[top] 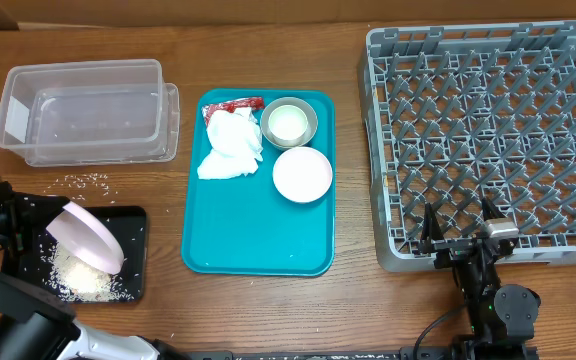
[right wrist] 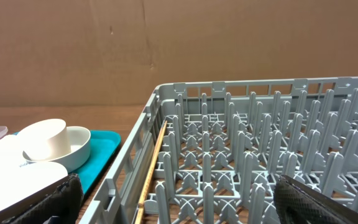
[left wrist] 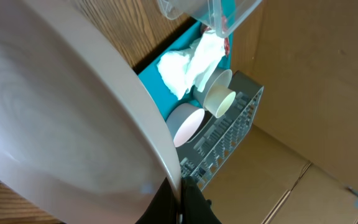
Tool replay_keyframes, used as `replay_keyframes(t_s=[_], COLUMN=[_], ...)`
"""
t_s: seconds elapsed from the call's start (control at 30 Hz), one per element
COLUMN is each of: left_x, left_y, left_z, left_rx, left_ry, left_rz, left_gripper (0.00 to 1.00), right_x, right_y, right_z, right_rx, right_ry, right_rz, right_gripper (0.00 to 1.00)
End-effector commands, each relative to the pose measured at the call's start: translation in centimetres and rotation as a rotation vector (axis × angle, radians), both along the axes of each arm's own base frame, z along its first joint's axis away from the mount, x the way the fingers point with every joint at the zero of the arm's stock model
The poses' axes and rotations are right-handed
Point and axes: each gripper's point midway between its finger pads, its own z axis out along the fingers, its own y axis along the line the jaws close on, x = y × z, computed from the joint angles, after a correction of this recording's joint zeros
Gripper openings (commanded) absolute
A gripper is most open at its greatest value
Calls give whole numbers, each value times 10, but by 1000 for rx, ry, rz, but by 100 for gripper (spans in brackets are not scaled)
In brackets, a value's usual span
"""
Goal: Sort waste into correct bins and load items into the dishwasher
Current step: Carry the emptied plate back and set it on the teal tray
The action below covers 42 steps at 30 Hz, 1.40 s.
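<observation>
My left gripper [left wrist: 182, 200] is shut on the rim of the large white plate [top: 88, 240] and holds it tilted over the flat black tray [top: 136, 255]. A pile of rice [top: 83, 282] lies on that tray, and loose grains [top: 86, 181] lie on the wood behind it. The clear tub [top: 83, 110] stands at the back left. Napkins [top: 230, 145], a red wrapper [top: 233, 104], a small white cup [top: 286, 124] inside a grey bowl [top: 311, 112], and a white bowl [top: 302, 174] sit on the teal tray. My right gripper [top: 463, 235] is open and empty at the front edge of the grey dish rack [top: 488, 140].
The teal tray [top: 253, 245] lies at the table's middle, between the black tray and the rack. Cardboard walls stand behind the table. The right wrist view looks across the rack's pegs [right wrist: 260, 155], with the cup [right wrist: 45, 140] at the left.
</observation>
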Motion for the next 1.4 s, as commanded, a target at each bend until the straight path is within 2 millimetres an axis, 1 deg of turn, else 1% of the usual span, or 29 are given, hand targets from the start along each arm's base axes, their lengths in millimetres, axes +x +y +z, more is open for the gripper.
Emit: replay_keyframes(t_s=[0.0, 0.13, 0.2, 0.27, 0.4, 0.47, 0.57, 0.63, 0.67, 0.73, 0.83, 0.93, 1.0, 1.07, 1.2, 1.27, 1.37], left_x=[0, 1, 1, 1, 1, 0, 1, 5, 8, 12, 17, 18, 18, 21, 22, 19, 14], left_y=[-12, -22, -33, -49, -95, -121, -159, -184, -197, -217, -243, -257, -268, -278, -287, -294, -306], left_z=[15, 20, 23, 27, 33, 35, 34, 32, 29, 22, 3, -16, -25, -32, -38, -39, -45], left_rx=[36, 51, 59, 67, 81, 91, 103, 119, 132, 162, 270, 430, 550, 679, 912, 976, 1014], left_ry=[-50, -59, -68, -76, -96, -111, -142, -176, -195, -196, -129, -35, -4, -9, 12, 15, 21], left_rz=[-24, -50, -78, -119, -252, -345, -491, -594, -646, -711, -779, -804, -825, -843, -802, -796, -806], left_gripper=[4, 4, 4, 4, 4, 4, 4, 4, 4, 4, 4, 4, 4, 4, 4, 4, 4], right_x=[0, 0, 0, 0, 0, 0, 0, 0, 0, 0, 0, 0, 0, 0, 0, 0, 0], right_y=[-3, -3, -3, -3, -3, -3, -3, -3, -3, -3, -3, -3, -3, -3, -3, -3, -3], right_z=[-1, -1, -1, -1, -1, -1, -1, -1, -1, -1, -1, -1, -1, -1, -1, -1, -1], right_rx=[-4, -4, -4, -4, -4, -4, -4, -4, -4, -4, -4, -4, -4, -4, -4, -4, -4], right_ry=[-6, -6, -6, -6, -6, -6, -6, -6, -6, -6, -6, -6, -6, -6, -6, -6, -6], right_rz=[-15, -15, -15, -15, -15, -15, -15, -15, -15, -15, -15, -15, -15, -16, -15, -16, -15], right_gripper=[100, 100, 100, 100, 100, 100, 100, 100, 100, 100, 100, 100, 100, 100, 100, 100, 100])
